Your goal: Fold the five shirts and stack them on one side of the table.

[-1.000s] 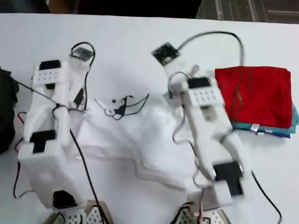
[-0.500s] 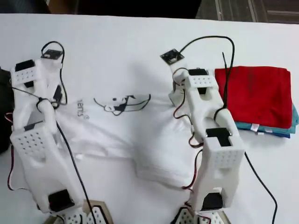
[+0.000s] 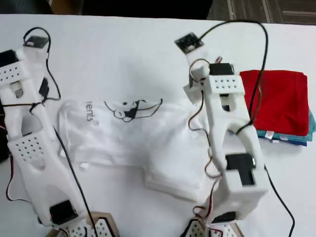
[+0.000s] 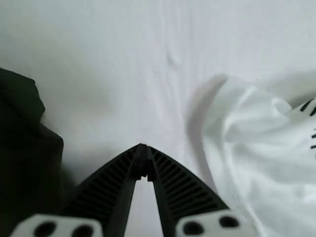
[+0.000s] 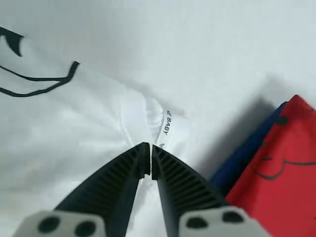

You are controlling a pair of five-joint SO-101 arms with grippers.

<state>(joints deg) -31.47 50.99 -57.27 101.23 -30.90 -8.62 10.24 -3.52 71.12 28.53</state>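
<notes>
Two tools, both with jaws together. Left tool (image 4: 141, 153): tips over bare bench (image 4: 123, 59), with the white shirt (image 4: 256, 163) at frame right and a black cloth (image 4: 22, 148) at frame left. Right tool (image 5: 148, 155): tips at the white shirt's collar label (image 5: 165, 123); you cannot tell if cloth is pinched. The high view gives you the layout: white shirt folded in half at centre, red shirt (image 3: 276, 101) folded atop blue shirts (image 3: 296, 138) at the right edge.

Left gripper (image 4: 142, 148) fingers closed; right gripper (image 5: 146, 149) likewise
</notes>
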